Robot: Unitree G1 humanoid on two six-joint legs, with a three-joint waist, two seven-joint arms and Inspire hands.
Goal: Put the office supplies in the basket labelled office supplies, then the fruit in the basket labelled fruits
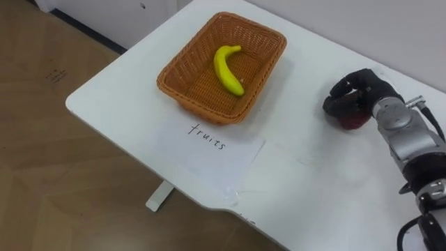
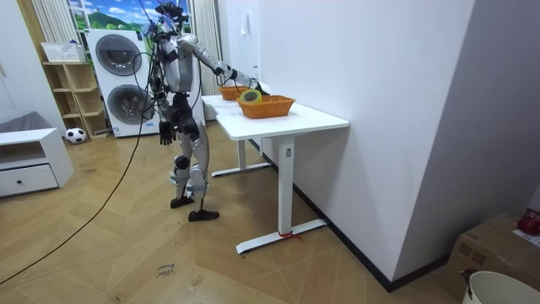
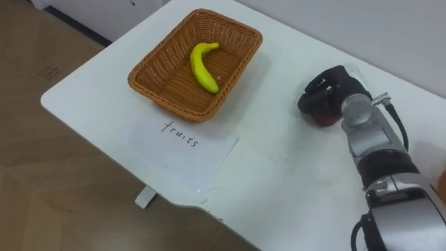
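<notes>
One banana (image 1: 228,68) lies in the wicker basket (image 1: 174,87) on the white desk (image 1: 313,188). To the basket's right, the right hand (image 1: 352,94) is curled round a red object (image 1: 354,123) (mostly hidden). The left hand (image 2: 166,131) hangs beside the robot's hip.

Right arm reaches forward, forearm straight, wrist level. Right hand (image 1: 357,92) knuckles up, fingers curled down round a small red object (image 1: 354,123). Left arm hangs straight down; left hand (image 2: 166,131) beside the thigh. Body upright, standing.
</notes>
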